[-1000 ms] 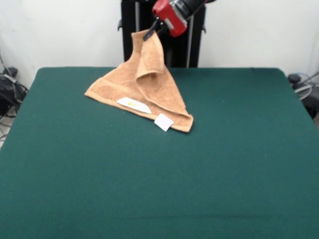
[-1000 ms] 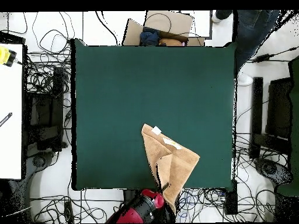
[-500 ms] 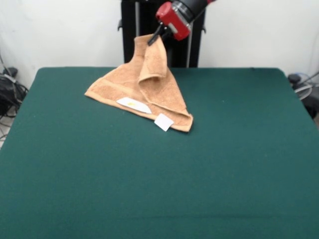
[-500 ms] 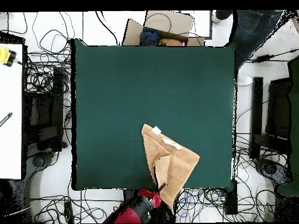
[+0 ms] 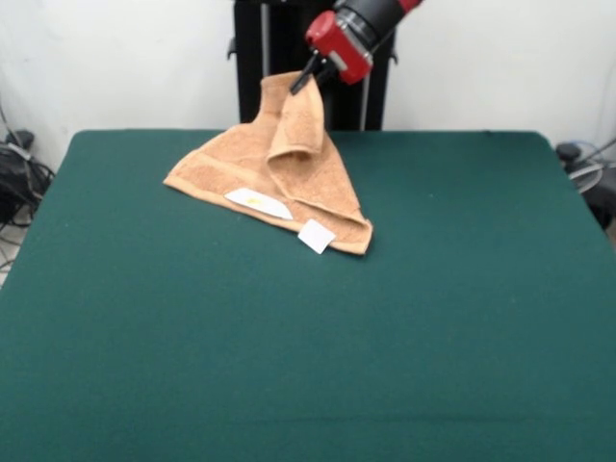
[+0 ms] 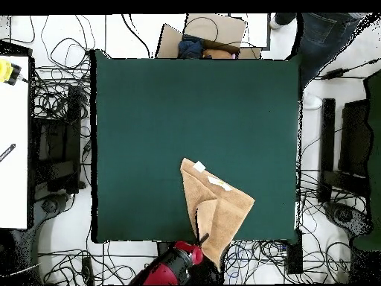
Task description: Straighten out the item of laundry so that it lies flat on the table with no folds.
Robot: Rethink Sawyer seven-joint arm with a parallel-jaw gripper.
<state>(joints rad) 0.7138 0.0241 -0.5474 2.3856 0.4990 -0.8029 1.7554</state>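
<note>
No container stands on the table (image 5: 404, 318); in the overhead view a cardboard box (image 6: 216, 30) sits on the floor just beyond the table edge farthest from the robot's base, with dark and tan items inside that cannot be told apart further. One item of laundry (image 5: 279, 178): an orange-tan terry towel, not flat. Its lower part lies spread on the green surface in a rough triangle with a woven border band along the front edge, and its upper part is drawn up into a peak with a folded flap hanging down the middle. Two white tags (image 5: 317, 236) on the front edge, one long and narrow toward the left corner, one small and square at the right corner, overhanging onto the felt. The towel sits in the part of the table nearest the pedestal, left of centre in the front view. One gripper (image 5: 306, 73), red body with dark fingers, clenched on the raised corner of the towel at the peak. A person's legs (image 6: 320, 33) show at the overhead view's top right, off the table.
</note>
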